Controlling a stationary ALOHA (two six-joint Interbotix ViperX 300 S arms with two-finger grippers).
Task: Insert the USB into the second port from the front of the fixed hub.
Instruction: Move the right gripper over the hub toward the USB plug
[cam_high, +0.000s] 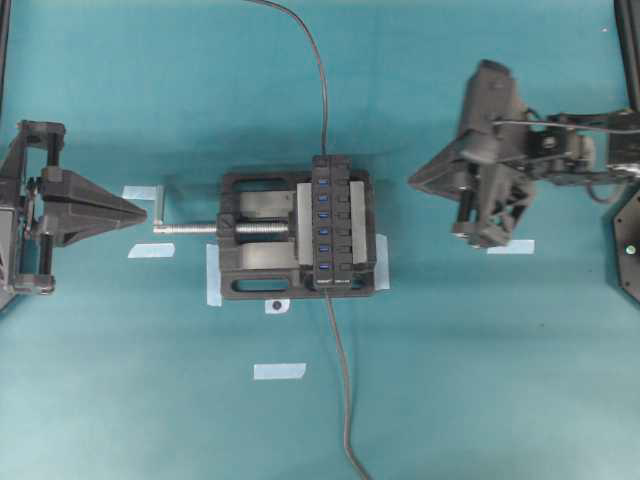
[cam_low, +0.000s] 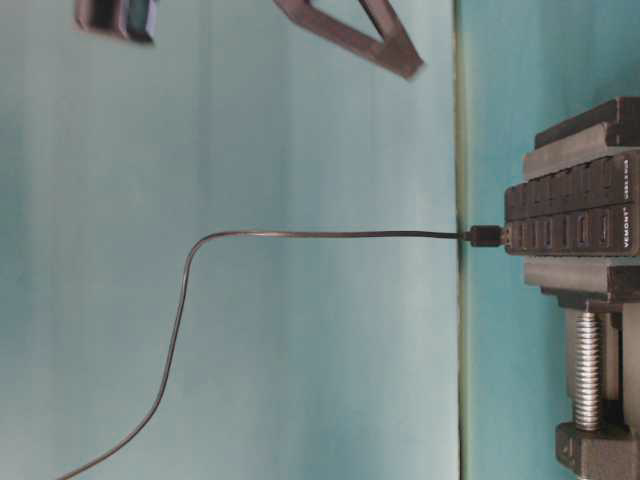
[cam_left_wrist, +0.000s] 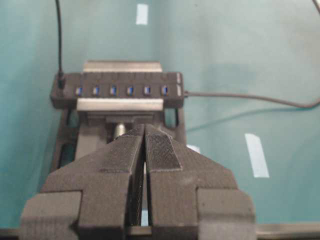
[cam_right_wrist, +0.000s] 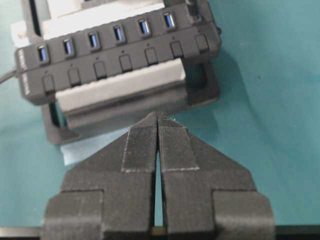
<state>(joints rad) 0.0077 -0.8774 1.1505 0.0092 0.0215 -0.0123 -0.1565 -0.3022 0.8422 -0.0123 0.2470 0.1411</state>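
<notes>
Small black USB plug (cam_left_wrist: 61, 80) on its thin grey cable looks light, rigid at the shell and floppy behind; pinch the shell's flat sides. It appears seated upright in the end slot of the long black fixed hub (cam_right_wrist: 120, 55), ahead of both jaws. Left gripper (cam_left_wrist: 145, 132) and right gripper (cam_right_wrist: 157, 117) are both clenched and empty.

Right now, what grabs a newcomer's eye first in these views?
The black vise at mid-table, clamping the fixed hub with its row of blue slots. Cables run off both ends of the hub, toward the top and bottom of the overhead view. The left gripper and right gripper sit shut and empty on either side, both pointed at it.
</notes>
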